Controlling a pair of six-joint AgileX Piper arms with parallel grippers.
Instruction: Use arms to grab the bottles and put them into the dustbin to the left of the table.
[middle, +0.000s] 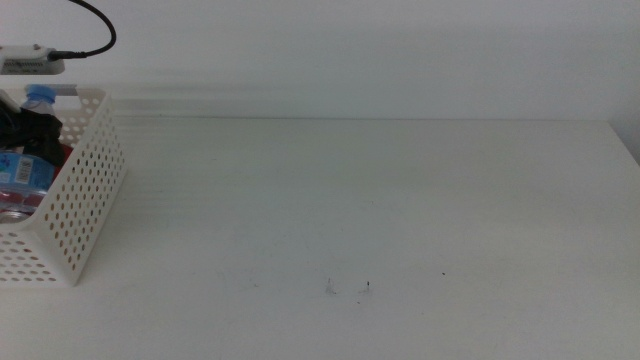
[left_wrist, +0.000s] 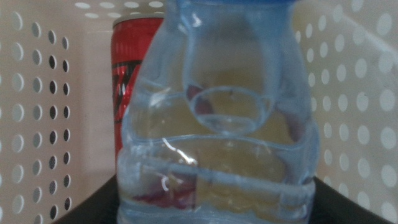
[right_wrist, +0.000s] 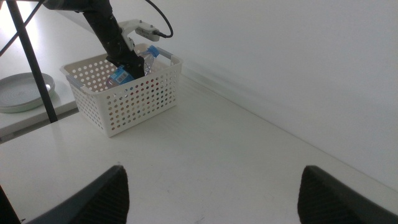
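The white basket (middle: 85, 190) stands at the far left of the surface (middle: 380, 220), and everything else is placed from it. Inside it the left end effector (middle: 35, 135) reaches down, closed on the clear water bottle (left_wrist: 217, 124) with a blue cap, which is held tilted within the basket walls. Just behind the bottle, also inside the basket, lies the red can (left_wrist: 134, 74). Well to the right of the basket, above bare surface, the right end effector (right_wrist: 211, 193) hangs with its jaws spread wide apart and nothing between them.
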